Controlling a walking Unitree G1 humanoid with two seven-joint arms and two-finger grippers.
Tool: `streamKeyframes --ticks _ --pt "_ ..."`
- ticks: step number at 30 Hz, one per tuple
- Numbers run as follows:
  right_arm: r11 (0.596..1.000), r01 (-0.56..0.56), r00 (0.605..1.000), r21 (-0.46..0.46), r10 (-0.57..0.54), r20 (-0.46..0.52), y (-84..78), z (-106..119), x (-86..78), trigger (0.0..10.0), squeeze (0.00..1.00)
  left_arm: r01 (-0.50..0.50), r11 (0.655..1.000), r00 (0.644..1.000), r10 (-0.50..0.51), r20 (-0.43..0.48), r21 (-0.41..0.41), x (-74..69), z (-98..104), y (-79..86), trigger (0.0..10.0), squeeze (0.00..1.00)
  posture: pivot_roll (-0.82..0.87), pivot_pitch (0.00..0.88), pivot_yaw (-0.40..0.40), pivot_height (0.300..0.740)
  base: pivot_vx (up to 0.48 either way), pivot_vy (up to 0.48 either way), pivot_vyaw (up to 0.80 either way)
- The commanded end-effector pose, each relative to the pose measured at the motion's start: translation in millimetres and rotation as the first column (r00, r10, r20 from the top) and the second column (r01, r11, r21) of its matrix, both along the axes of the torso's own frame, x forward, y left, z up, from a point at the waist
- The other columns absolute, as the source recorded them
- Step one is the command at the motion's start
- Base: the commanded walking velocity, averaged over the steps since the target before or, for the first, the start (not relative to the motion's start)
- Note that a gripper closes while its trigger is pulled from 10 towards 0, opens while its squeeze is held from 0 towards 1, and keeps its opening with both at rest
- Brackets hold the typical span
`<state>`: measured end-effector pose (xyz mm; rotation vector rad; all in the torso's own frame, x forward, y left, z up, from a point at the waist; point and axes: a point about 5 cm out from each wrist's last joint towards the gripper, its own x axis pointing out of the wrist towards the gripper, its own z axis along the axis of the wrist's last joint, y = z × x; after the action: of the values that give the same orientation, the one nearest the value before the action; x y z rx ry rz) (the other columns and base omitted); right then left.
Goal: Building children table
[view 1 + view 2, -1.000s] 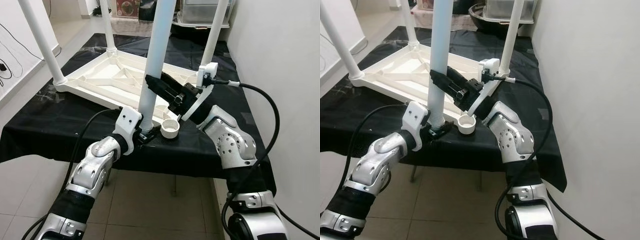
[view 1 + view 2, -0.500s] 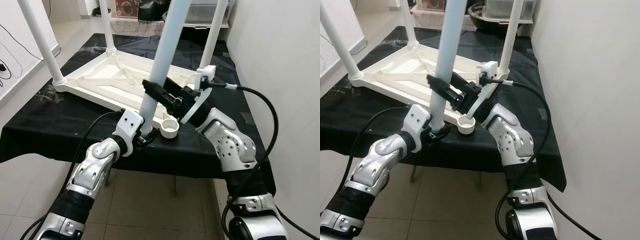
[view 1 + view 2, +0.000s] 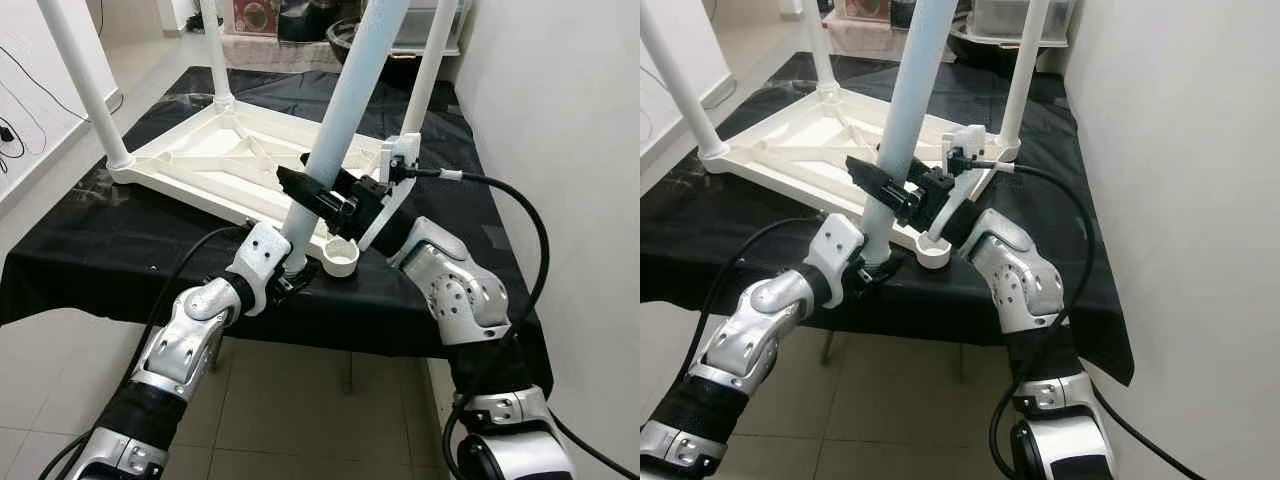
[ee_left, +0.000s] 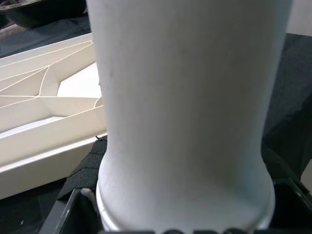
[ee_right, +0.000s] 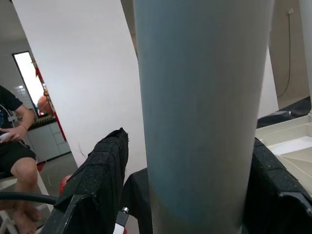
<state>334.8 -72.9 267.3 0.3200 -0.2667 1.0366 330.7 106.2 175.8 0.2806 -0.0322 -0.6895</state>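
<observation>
A white children's table [image 3: 200,165] lies upside down on a black-covered bench [image 3: 90,255], with three white legs standing up from its corners. A fourth, loose white leg [image 3: 345,110] leans steeply, top end tipped right. Its foot is just left of the empty round socket [image 3: 340,258] at the near right corner. My left gripper [image 3: 290,275] is shut on the foot of this leg [image 4: 185,122]. A little higher, my right gripper [image 3: 310,190] is open around the leg [image 5: 200,122], with black fingers [image 5: 105,165] on either side.
The attached legs [image 3: 85,85] [image 3: 425,70] rise above the frame. A white wall [image 3: 560,120] runs close along the right. Boxes and a dark bowl [image 3: 350,30] stand behind the bench. A seated person [image 5: 14,146] is off to one side. Tiled floor lies below the bench edge.
The loose leg has tipped from nearly upright to a steep lean, top end swinging right. My right gripper has barely moved. The left gripper stays at the foot.
</observation>
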Motion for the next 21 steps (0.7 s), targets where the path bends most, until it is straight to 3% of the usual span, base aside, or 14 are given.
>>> streamKeyframes --ticks 1,21 --pt "1.0 -0.009 1.0 -0.012 0.009 0.004 3.7 -1.4 -2.8 10.0 0.0 0.017 1.0 1.0 -0.016 -0.015 0.014 -2.1 -6.0 -3.2 10.0 0.0 0.09 0.099 -0.009 0.74 0.0 0.0 0.0" --pt "0.999 0.026 1.0 -0.024 -0.025 0.008 7.8 -0.9 0.5 10.0 0.0 0.068 0.998 0.997 -0.068 -0.036 0.011 -9.8 -15.1 -17.9 10.0 0.0 0.08 0.108 -0.006 0.74 0.0 0.0 0.0"
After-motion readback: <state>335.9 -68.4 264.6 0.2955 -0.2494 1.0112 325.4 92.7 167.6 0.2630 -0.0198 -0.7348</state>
